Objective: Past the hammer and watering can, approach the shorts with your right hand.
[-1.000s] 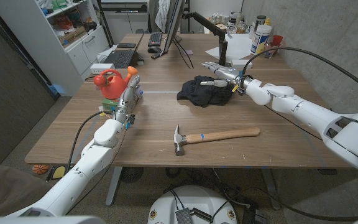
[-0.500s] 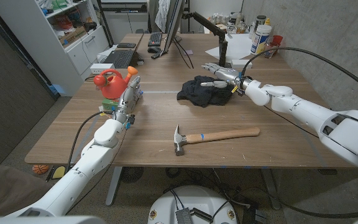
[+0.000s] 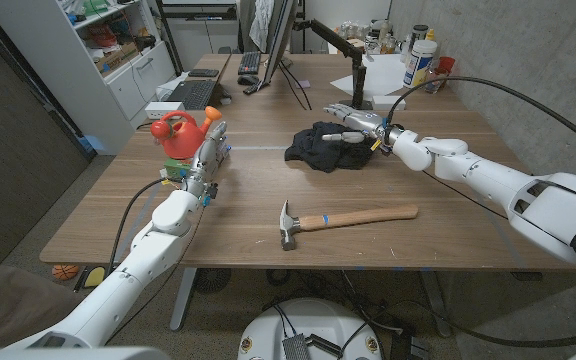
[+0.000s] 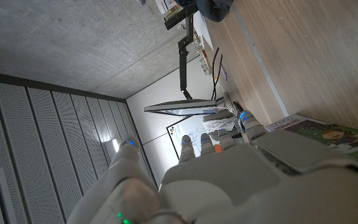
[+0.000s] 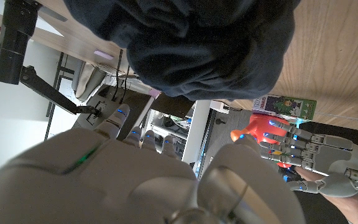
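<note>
**Right hand at the dark shorts, left hand waiting by the watering can**

Head view: Right hand [image 3: 360, 128] extended over the wooden table [image 3: 248, 215], fingers stretched forward and slightly apart, holding nothing, fingertips just beyond the far edge of the crumpled dark shorts [image 3: 326, 145]; contact with the cloth cannot be told. Wooden-handled hammer [image 3: 343, 220] lying on the table well short of those fingers, closer to the robot, head pointing toward the left arm. Left hand [image 3: 208, 150] standing on its edge, fingers straight and close together, gripping nothing. Red watering can [image 3: 180, 133] just beside those fingertips, on the outer side. Keyboard [image 3: 193, 94] and monitor arm [image 3: 333, 38] farther back on the table.

Left wrist view: Palm side of the left hand [image 4: 229, 162] seen large, fingers extended side by side and empty. Printed colourful box [image 4: 328, 132] lying on the table just beside the fingers. Monitor [image 4: 182, 107] beyond the fingertips.

Right wrist view: Right hand [image 5: 135, 162] seen from behind, fingertips reaching past the shorts [image 5: 197, 43], which lie bunched below the palm. Left hand [image 5: 312, 158] with spread fingers visible across the table, with the red watering can [image 5: 263, 134] behind its fingers.
</note>
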